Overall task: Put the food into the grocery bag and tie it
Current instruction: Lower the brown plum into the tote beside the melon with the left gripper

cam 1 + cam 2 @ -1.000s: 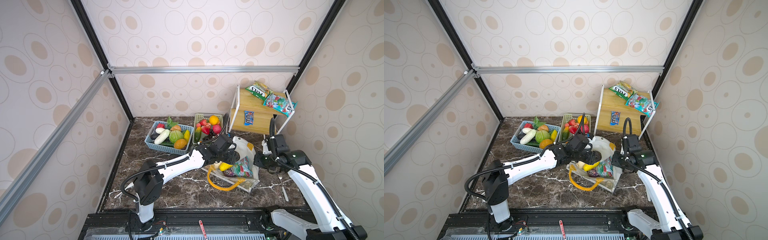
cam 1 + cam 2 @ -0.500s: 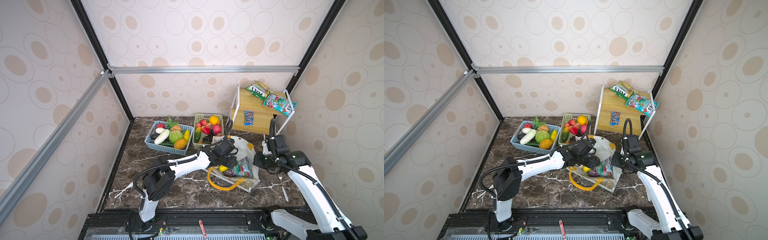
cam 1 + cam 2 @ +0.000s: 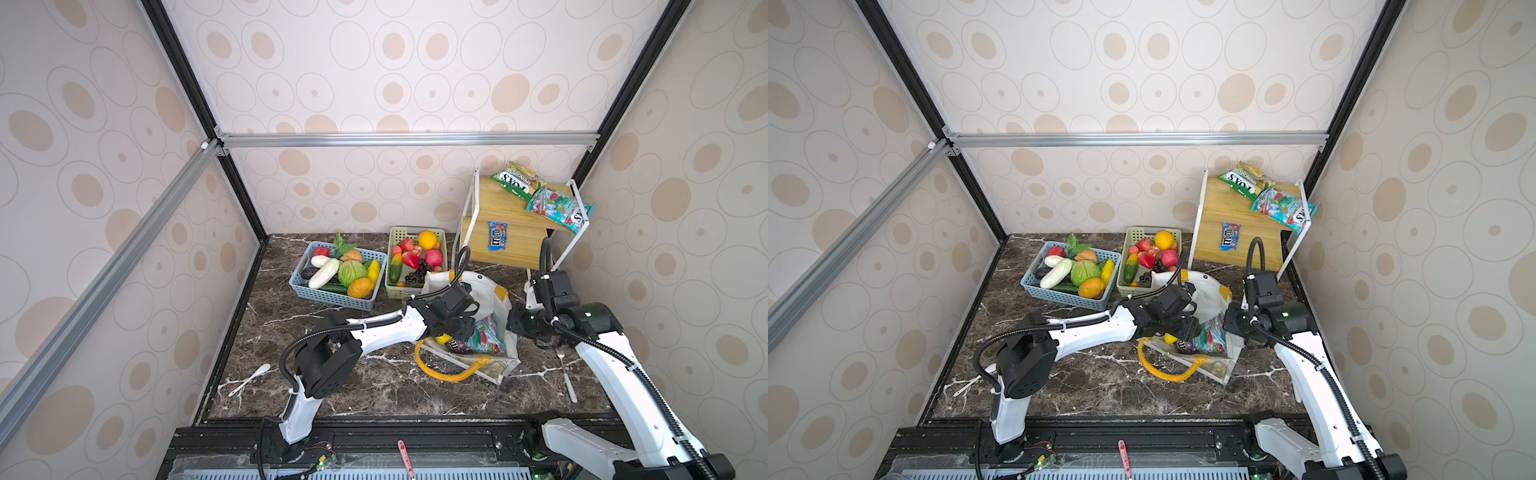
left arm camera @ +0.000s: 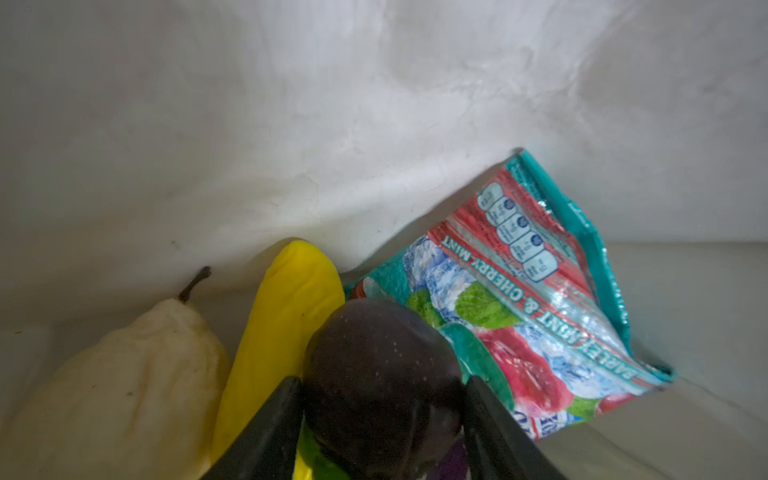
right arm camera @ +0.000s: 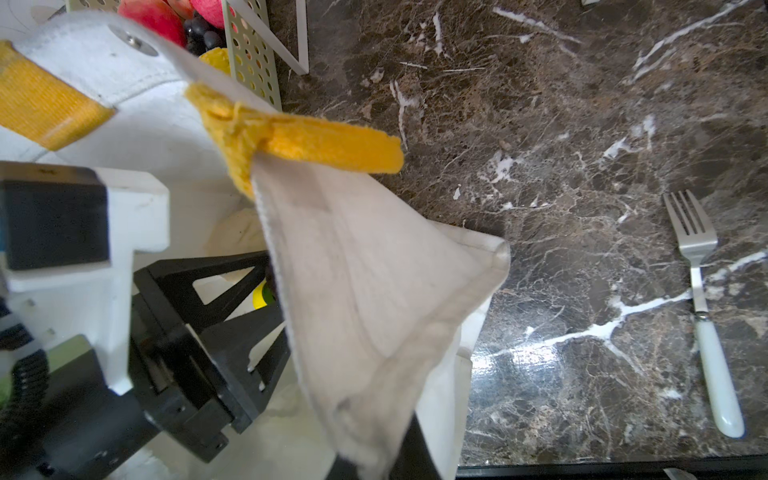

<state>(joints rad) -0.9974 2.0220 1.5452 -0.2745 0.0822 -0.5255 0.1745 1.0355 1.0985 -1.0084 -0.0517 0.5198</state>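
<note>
From above, in both top views, the grocery bag (image 3: 492,291) lies tipped on the marble table (image 3: 374,390). Its mouth gapes wide, just in front of the green basket (image 3: 397,291), and the blue basket (image 3: 328,297) stands beside that. One yellow handle (image 3: 436,372) loops out onto the stone. The left gripper (image 3: 461,330) reaches in from the left, plunged right into the bag's mouth, and there is a teal packet (image 3: 486,338) in there beside it. Across on the right, the right gripper (image 3: 512,322) sits at the bag's far rim. More packets lie up on the wooden shelf (image 3: 511,245) at the back.

Now the left wrist view, and we are inside the bag, white cloth all round. A dark purple fruit (image 4: 382,365) sits between the two black fingers (image 4: 266,428), which are easing open on both sides of it. It rests against a yellow fruit (image 4: 286,324) and overlaps the teal packet's near corner. A pale pear (image 4: 124,382) lies on the yellow fruit's other side.

Over to the right wrist view. The bag's cloth rim hangs taut, its lower end pinched where the jaws are closed together on it. A yellow strap (image 5: 299,141) juts out at the rim's other end. The left gripper's black fingers show inside the bag. A fork (image 5: 706,332) lies well apart on the marble.
</note>
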